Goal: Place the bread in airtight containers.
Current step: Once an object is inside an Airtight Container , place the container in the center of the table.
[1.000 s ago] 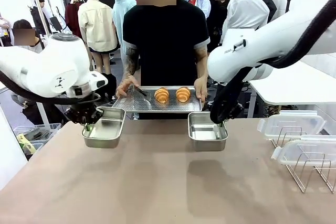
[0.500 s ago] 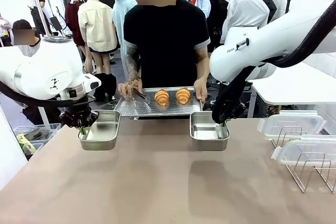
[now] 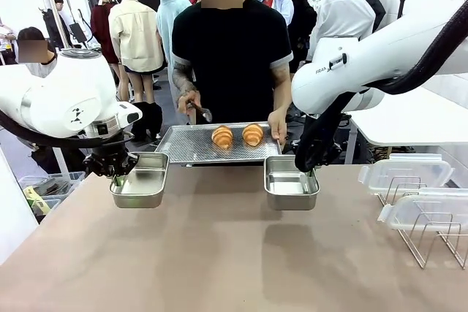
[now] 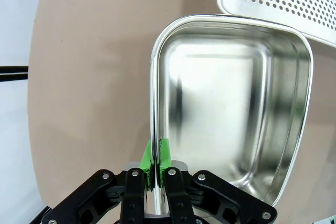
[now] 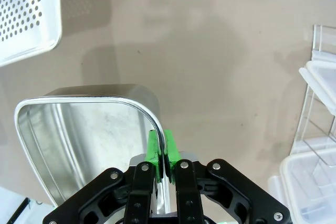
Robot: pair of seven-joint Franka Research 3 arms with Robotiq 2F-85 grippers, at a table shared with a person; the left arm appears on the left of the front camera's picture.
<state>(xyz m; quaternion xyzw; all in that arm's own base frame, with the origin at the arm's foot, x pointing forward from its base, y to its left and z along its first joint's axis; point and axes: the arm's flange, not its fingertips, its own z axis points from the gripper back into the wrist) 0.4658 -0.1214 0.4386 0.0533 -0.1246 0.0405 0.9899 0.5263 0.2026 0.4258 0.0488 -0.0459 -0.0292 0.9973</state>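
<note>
Bread (image 3: 222, 137) on person's tray (image 3: 183, 148); left fingers (image 4: 147, 161) pinch left container (image 4: 220, 103) rim, right fingers (image 5: 153, 148) right container (image 5: 79, 145) rim.

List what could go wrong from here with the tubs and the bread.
1. The left end effector pinches only one thin rim of the left tub, and the right end effector likewise grips the right tub. One of the rolls dropped in could tip either tub or make it slip.
2. The person holds the tray with one hand while the other hand lifts tongs. The tray might tilt and both rolls slide off.
</note>
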